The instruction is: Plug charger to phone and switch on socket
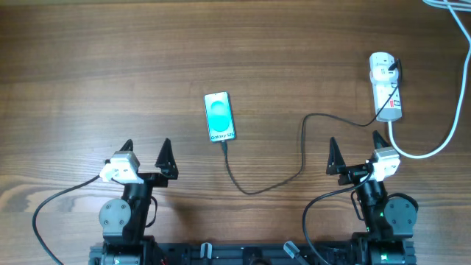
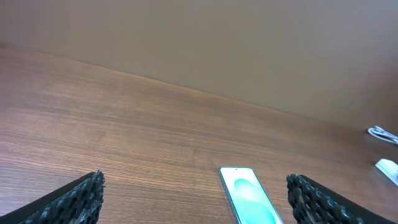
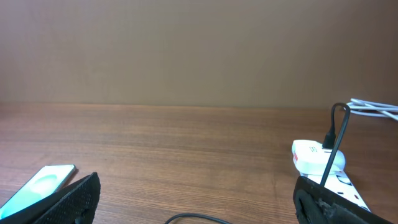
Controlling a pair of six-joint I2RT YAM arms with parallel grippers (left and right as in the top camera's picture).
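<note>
1. The phone (image 1: pixel 219 115) lies flat on the tabletop (image 1: pixel 88 66), between our two arms and within reach of either.
2. The charger (image 1: pixel 302 147) runs from the socket (image 1: pixel 385 92) at far right to the phone's near edge; we judge its tip seated.
3. The left jaws and right jaws stand apart and empty; the right sit nearer the switch.

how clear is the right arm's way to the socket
Probably yes: the socket lies just ahead of the open right claw, with bare table between; only the charger cable and white cord run close by.
</note>
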